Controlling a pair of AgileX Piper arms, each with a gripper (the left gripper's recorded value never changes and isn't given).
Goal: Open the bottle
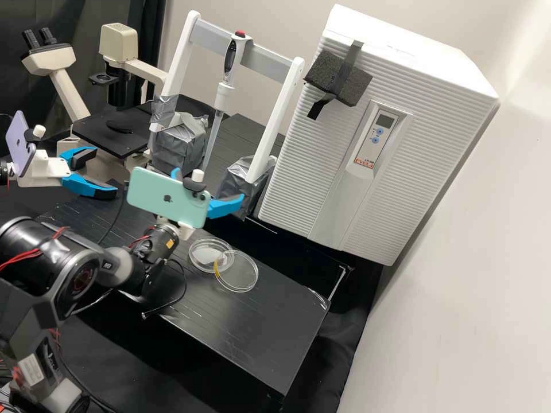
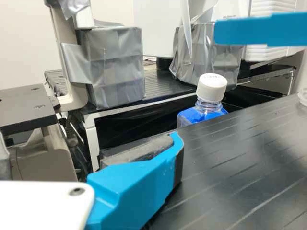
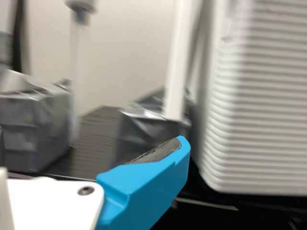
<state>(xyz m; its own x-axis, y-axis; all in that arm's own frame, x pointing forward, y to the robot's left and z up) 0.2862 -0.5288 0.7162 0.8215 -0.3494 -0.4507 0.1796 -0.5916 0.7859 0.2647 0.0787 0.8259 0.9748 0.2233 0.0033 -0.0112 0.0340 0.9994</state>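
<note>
Camera overhead: left gripper [image 1: 86, 171] hangs spread and empty near the bench's [image 1: 275, 332] far left corner; the right gripper is spread and empty too. Left wrist: bottle [image 2: 204, 109] stands upright just behind the bench edge. It's probably light, slick plastic, so I'd pinch the white cap [image 2: 211, 86]. Right wrist: white cabinet [image 3: 259, 96] ahead.

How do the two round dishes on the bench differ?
The back dish looks hazy white; the front dish is see-through. The back dish lies nearer the pipette stand, the front dish nearer the bench's front edge. Both are round, shallow, flat, with rims overlapping.
</note>
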